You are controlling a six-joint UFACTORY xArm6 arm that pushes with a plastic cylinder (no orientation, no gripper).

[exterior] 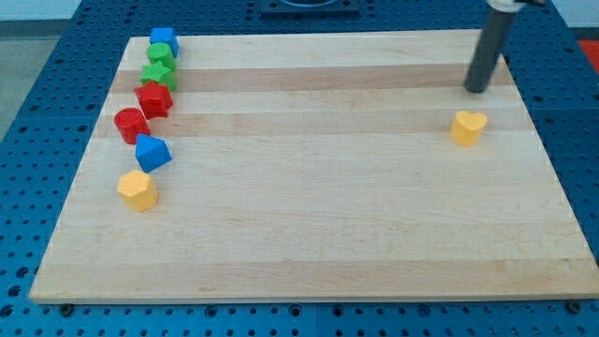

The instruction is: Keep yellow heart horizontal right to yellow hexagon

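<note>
A yellow heart (468, 127) lies on the wooden board at the view's right, in its upper half. A yellow hexagon (138, 190) lies at the view's left, lower than the heart and far from it. My tip (477, 90) rests on the board just above the yellow heart, a little to its right, with a small gap between them.
A column of blocks runs down the board's left side above the yellow hexagon: a blue block (164, 41), two green blocks (159, 67), a red star-like block (153, 99), a red cylinder (130, 124) and a blue block (152, 152). The board's (309, 234) right edge is near the heart.
</note>
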